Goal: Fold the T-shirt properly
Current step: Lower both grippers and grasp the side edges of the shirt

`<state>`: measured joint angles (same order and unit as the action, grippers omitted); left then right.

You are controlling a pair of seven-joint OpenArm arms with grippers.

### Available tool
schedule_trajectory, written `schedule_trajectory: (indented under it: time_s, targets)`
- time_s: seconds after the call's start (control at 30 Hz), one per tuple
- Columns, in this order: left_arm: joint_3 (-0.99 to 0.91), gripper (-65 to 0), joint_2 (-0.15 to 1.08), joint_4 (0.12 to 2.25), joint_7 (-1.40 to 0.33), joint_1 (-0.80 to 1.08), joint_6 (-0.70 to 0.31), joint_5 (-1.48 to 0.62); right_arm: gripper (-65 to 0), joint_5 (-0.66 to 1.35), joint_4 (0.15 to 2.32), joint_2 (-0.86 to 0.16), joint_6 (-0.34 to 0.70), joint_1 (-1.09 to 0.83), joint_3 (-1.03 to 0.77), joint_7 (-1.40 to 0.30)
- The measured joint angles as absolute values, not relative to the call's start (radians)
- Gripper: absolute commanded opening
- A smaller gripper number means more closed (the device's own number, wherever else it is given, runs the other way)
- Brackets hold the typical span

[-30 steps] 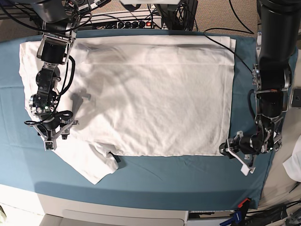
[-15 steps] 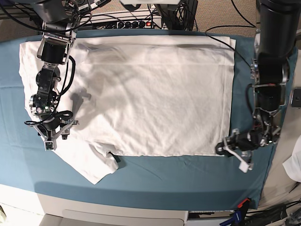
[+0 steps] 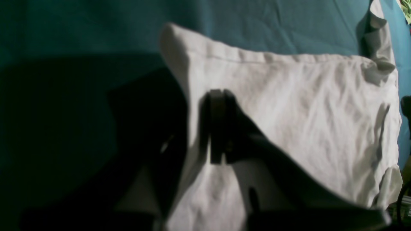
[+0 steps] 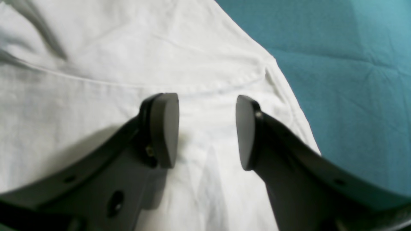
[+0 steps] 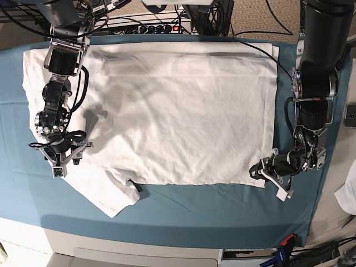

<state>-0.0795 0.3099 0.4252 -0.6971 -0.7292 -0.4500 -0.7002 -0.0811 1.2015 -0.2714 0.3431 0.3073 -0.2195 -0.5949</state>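
Left wrist view: the left gripper [image 3: 217,126] is nipping its jaws together on the bottom corner of the T-shirt [image 5: 167,111], having slid in from the teal table cover [image 5: 211,211]. The right gripper [image 4: 207,131] is hovering agape, empty, over the sleeve. Folding looks ready to begin.

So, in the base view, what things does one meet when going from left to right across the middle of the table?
Teal table cover → right gripper → T-shirt → left gripper → small white cloth at the right edge.
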Motion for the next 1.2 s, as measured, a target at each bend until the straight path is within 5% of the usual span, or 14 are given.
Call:
schedule_trajectory:
  time_s: [1.03, 1.13, 1.2]
  targets:
    - [-0.173, -55.5, 0.342, 0.432, -0.728, -0.723, -0.491, -0.674, -36.3, -0.081, 1.201, -0.271, 0.343, 0.307, -0.220, -0.598]
    - [-0.173, -65.0, 0.344, 0.432, -0.728, -0.723, -0.491, -0.671, -36.3, -0.081, 1.201, -0.271, 0.343, 0.307, -0.220, -0.598]
    - [-0.173, -65.0, 0.343, 0.432, -0.728, -0.723, -0.491, -0.667, -36.3, -0.081, 1.201, -0.271, 0.343, 0.307, -0.220, -0.600]
